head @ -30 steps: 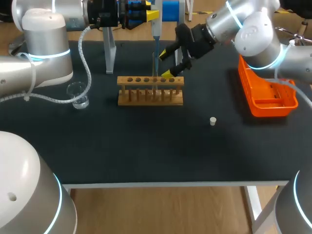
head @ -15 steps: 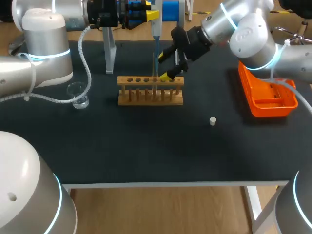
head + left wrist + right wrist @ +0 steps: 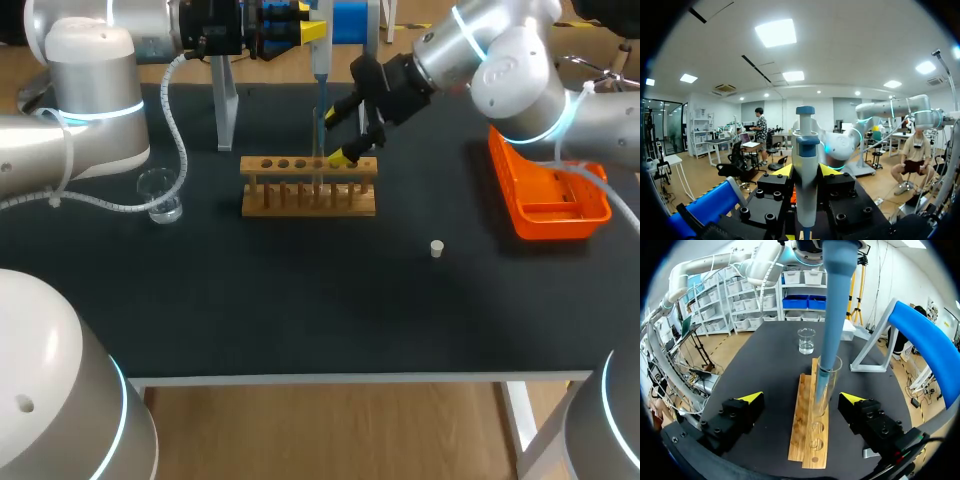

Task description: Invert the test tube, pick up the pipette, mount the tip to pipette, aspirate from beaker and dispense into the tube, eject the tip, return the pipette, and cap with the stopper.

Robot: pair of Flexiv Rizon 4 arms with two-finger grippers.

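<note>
Two claws: left claw (image 3: 806,170) clamps the pipette (image 3: 805,145), right claw (image 3: 802,398) gapes astride the tube (image 3: 822,402).

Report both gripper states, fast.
Left gripper: shut on the pipette.
Right gripper: open, with the test tube between its fingers, not gripped.

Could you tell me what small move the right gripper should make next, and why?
Probably close the right gripper on the clear glass test tube in the wooden rack to steady it: its fingers stand open either side, and the left gripper's blue pipette reaches into its mouth.
</note>
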